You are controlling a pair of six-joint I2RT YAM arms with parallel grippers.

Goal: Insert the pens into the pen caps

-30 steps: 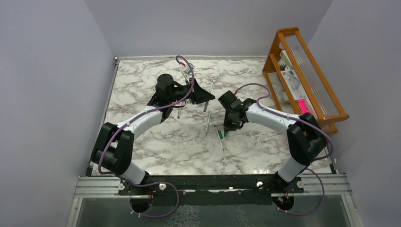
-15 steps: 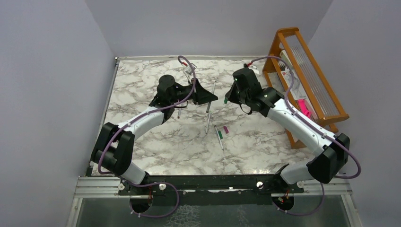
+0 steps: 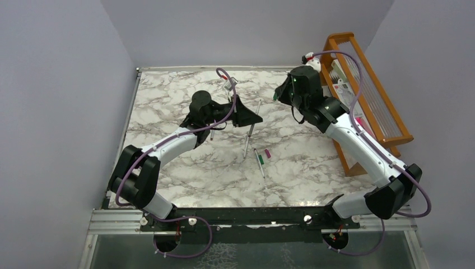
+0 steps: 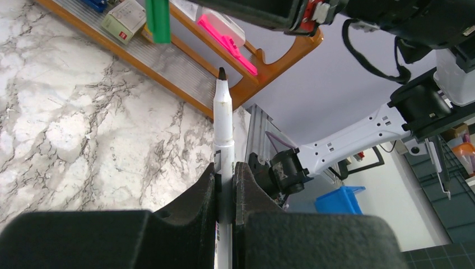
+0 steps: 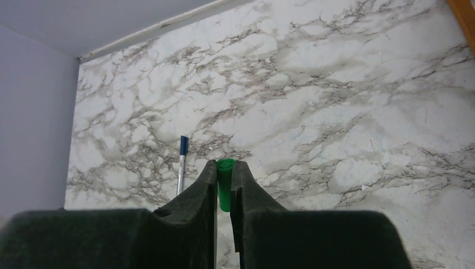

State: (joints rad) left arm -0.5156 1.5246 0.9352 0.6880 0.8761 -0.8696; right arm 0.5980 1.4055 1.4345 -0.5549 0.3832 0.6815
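Note:
My left gripper (image 3: 250,116) (image 4: 224,168) is shut on a grey-silver pen (image 3: 257,107) (image 4: 224,129), its dark tip pointing up toward the right gripper. My right gripper (image 3: 276,95) (image 5: 224,163) is shut on the green cap (image 3: 275,96) (image 5: 225,182), held in the air a short way right of the pen tip. In the left wrist view the green cap (image 4: 158,19) hangs up and left of the pen tip, apart from it. A magenta cap (image 3: 268,153), a pen with another green cap beside it (image 3: 260,160) and another pen (image 3: 246,147) lie mid-table.
An orange wooden rack (image 3: 364,84) (image 4: 185,67) stands at the right edge, holding boxes and a bright pink object (image 3: 358,126) (image 4: 227,39). A blue-tipped pen (image 5: 181,162) lies on the marble. Another pen (image 3: 212,134) lies partly under the left arm.
My right gripper has risen from mid-table with the green cap and swung back and right, leaving the magenta cap there. My left gripper, still holding its pen, has shifted slightly right.

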